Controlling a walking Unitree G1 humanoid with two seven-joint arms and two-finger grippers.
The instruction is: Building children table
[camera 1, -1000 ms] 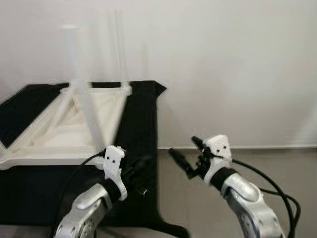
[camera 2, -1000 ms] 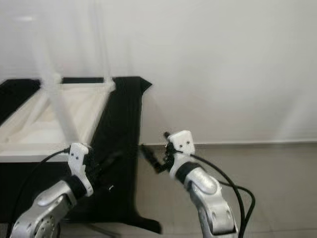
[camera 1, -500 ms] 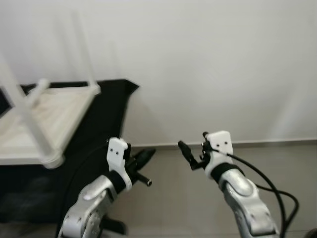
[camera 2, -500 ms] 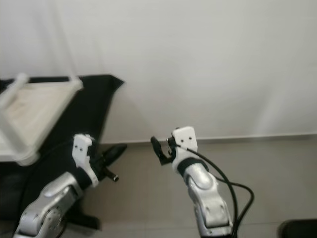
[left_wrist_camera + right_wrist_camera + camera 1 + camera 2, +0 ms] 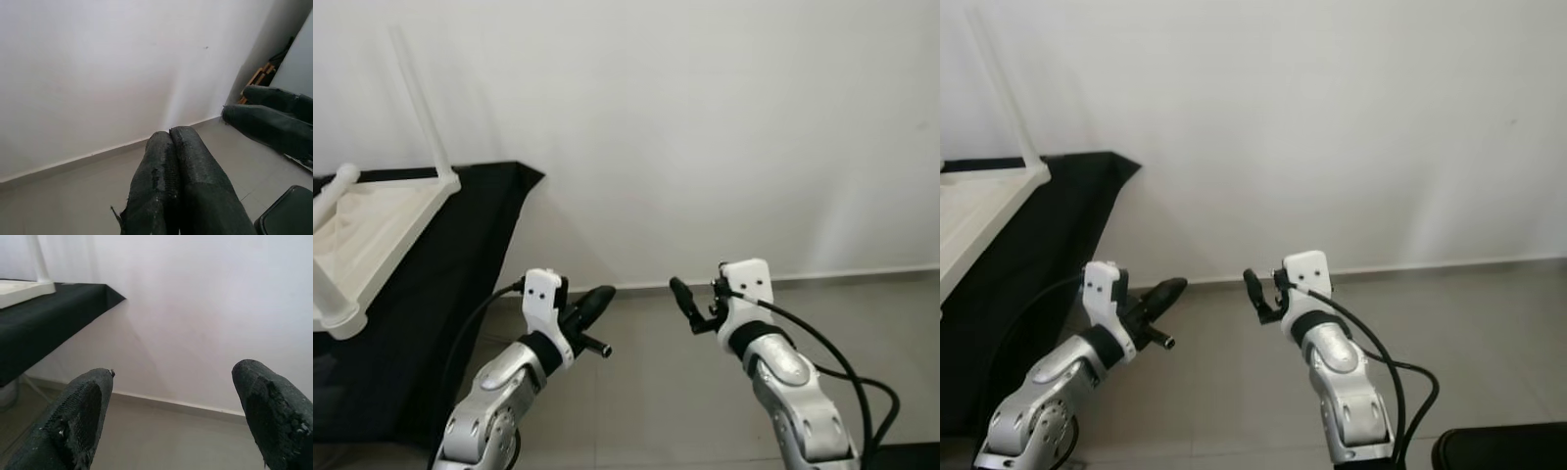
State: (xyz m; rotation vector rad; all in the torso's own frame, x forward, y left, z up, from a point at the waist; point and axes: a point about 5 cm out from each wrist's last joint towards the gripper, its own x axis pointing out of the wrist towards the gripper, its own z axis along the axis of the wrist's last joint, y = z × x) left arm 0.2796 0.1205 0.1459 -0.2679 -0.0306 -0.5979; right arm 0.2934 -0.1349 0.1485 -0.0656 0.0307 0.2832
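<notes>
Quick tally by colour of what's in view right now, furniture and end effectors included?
White: 1, the upturned children table with its legs sticking up.
Black: 4, the cloth-covered work surface, the left end effector shut and empty, the right end effector open and empty, the padded object at the lower right.
Total: 5.
</notes>
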